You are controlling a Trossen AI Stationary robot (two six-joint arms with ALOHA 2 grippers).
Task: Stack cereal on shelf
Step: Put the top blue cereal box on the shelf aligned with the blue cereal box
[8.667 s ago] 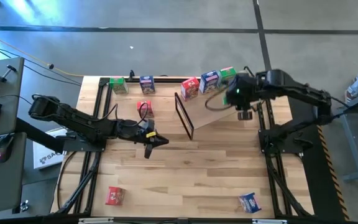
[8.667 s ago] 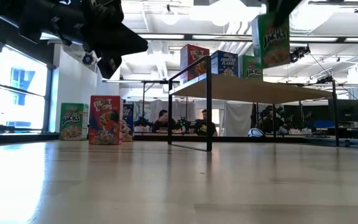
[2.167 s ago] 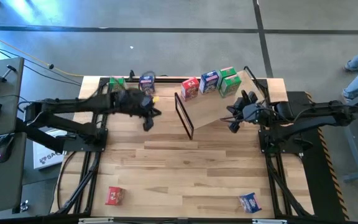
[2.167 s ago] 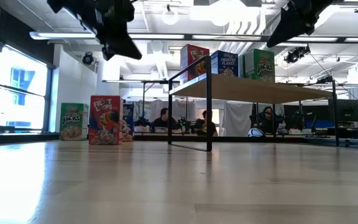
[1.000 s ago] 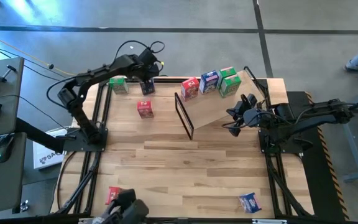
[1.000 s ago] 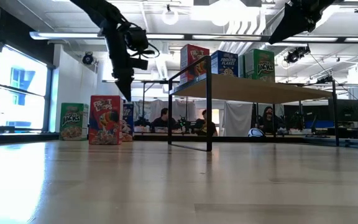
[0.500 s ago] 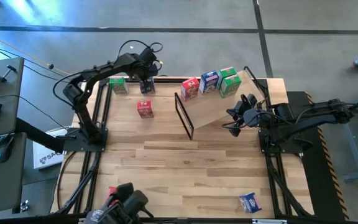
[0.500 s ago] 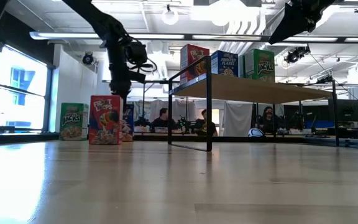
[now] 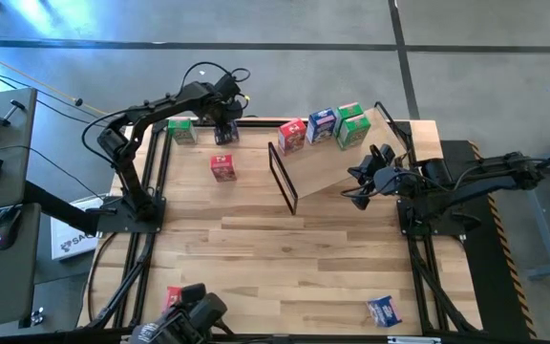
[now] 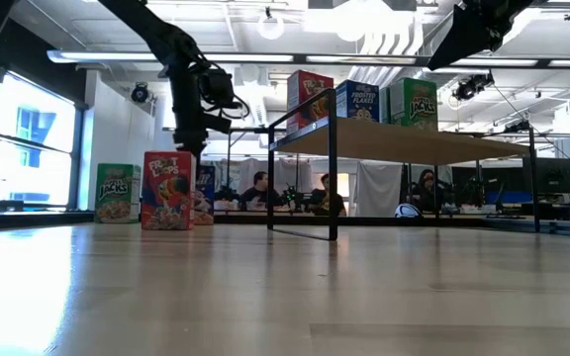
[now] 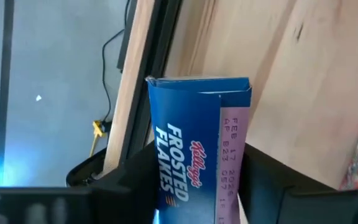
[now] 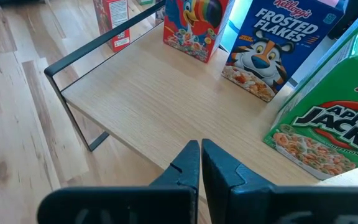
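The left gripper (image 11: 194,180) has come down over the blue Frosted Flakes box (image 11: 197,146) at the table's far edge since a second ago, when it hung just above; its fingers (image 11: 263,174) now flank the box on both sides, closing, though whether they press the card I cannot tell. In the high view the left gripper (image 9: 224,122) covers most of that box. The box stands upright, blue with white lettering and a pale date strip down one side.

The right gripper (image 12: 200,163) is holding still: its fingers are pressed together, empty, hovering at the near edge of the shelf (image 12: 160,106).

The shelf (image 9: 327,164) is a light plywood board on a thin black frame, carrying four boxes: red Froot Loops (image 9: 292,135), blue Frosted Flakes (image 9: 322,123) and two green Apple Jacks (image 9: 353,126).

On the table (image 9: 285,258) a green box (image 9: 180,130) stands near the left gripper, a red box (image 9: 222,167) just in front, another red box (image 9: 172,298) and a blue box (image 9: 384,310) near the front edge.
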